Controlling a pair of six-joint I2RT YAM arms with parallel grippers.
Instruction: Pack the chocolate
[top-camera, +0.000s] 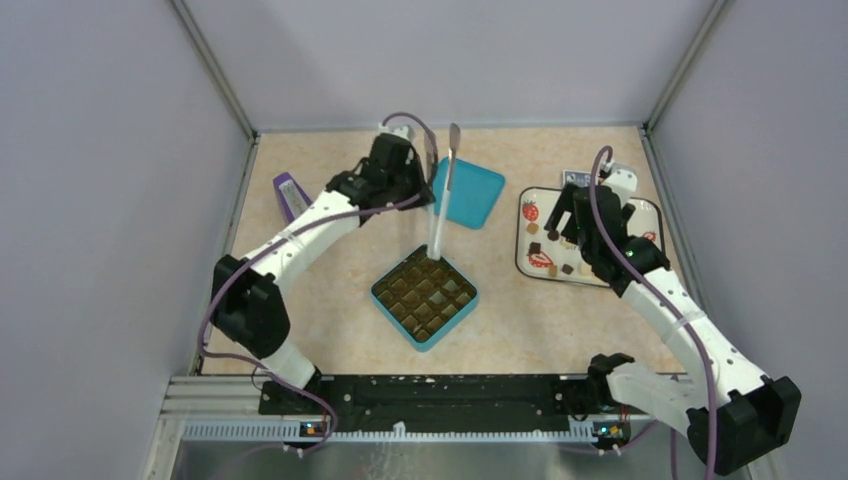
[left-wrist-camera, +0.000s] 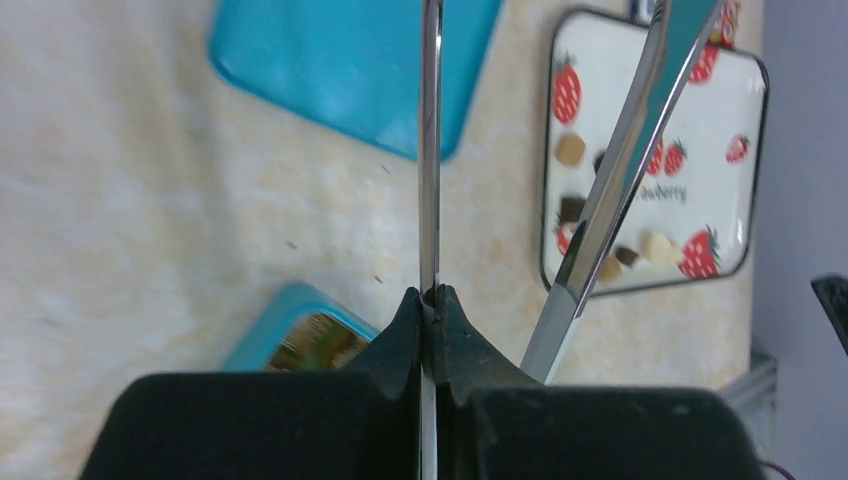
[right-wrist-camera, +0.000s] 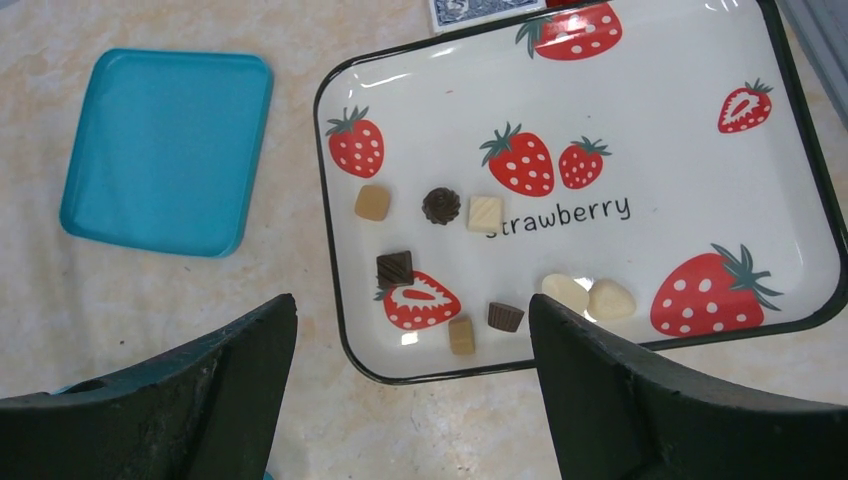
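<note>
Watching from beside the rig, nearest thing first: the left gripper (left-wrist-camera: 430, 300) has its fingers pinched flat together on one metal leg of the tongs (left-wrist-camera: 430, 150). That leg runs straight out past the fingertips, while the other leg splays off to their right, loose. A corner of the teal box (left-wrist-camera: 262, 330) peeks out just under and left of those fingertips. Its cells look brownish-gold and I honestly can't tell if any are filled. Further out past the tips lies the teal lid (right-wrist-camera: 165, 150), flat on the table (top-camera: 540, 330). The right gripper (right-wrist-camera: 410, 305) hangs with its fingers spread wide and nothing in them. The chocolate (right-wrist-camera: 441, 205) sits between and just beyond those fingertips, eight little pieces by my count, all on the strawberry tray (right-wrist-camera: 650, 130). So I'd say we're at the tool-in-hand stage and no piece is lifted yet. Next up, the tong tips need to swing over to the tray and straddle one piece. With only one leg clamped, I doubt they can squeeze without help. Room-wise, the tray's raised black rim crowds the pieces closest to the right fingers. The lid lies on the way across, and there's bare table between box and tray. Past the tray's far edge sits a blue card (right-wrist-camera: 485, 8), and the side wall (top-camera: 760, 150) is close.
</note>
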